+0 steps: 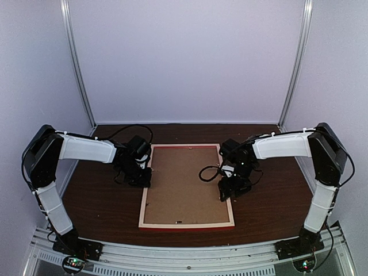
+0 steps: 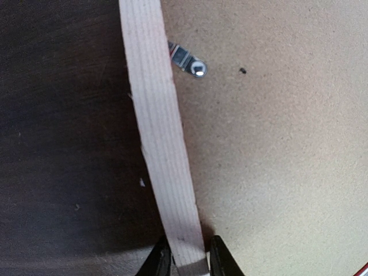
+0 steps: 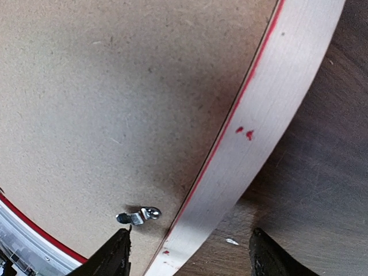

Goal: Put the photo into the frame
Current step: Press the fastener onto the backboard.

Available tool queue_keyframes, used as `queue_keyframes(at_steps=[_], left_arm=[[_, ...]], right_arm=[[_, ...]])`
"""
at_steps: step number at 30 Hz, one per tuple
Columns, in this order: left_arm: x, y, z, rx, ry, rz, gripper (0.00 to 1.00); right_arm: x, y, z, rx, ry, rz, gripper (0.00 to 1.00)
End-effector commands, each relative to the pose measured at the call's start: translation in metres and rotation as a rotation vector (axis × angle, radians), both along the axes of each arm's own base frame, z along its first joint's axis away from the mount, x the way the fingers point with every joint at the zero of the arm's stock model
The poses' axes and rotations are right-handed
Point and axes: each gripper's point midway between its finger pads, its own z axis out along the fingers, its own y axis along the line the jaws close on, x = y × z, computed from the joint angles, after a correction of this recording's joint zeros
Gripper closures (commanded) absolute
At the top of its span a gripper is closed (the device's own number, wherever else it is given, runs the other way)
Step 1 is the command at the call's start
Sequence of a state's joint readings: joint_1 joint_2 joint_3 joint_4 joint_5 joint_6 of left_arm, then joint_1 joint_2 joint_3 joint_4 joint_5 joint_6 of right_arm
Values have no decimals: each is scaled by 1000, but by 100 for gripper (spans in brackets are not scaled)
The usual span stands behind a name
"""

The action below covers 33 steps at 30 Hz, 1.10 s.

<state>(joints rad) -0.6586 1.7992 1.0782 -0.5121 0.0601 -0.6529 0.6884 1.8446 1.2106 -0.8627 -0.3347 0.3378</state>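
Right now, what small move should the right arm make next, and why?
Probably close the right end effector on the frame rail. It stands open astride that rail, while the left end effector pinches the opposite rail. The backing board sits in the frame, so a two-sided hold, to steady or lift it, seems due.

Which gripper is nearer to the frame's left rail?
Left. The left gripper grips that rail of the frame; the right gripper stands open over the opposite rail, across the backing board.

No readable text, label, brand or number on frame [image 1: 145, 195], backing board [image 1: 187, 184], table [image 1: 103, 201].
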Motion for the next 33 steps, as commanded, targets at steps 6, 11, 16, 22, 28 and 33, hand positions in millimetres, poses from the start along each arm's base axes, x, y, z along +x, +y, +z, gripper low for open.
queue_keyframes(at_steps=[6,11,16,22,28,33], left_arm=[[-14,-7,-22,6,44,-45,76],[-14,-7,-22,5,45,-47,75],[-13,-7,-23,7,45,-48,75],[-14,-7,-24,8,49,-48,76],[-15,-7,-24,8,49,-50,76],[-14,-7,-23,7,47,-52,76]], right_arm=[[4,-4,-13,-50,-19,16,32],[7,1,-15,-38,-24,9,33],[14,6,-15,-23,-38,-2,34],[20,15,-19,4,-45,-19,36],[26,15,-20,-3,-57,-39,38],[29,15,-23,-7,-54,-59,44]])
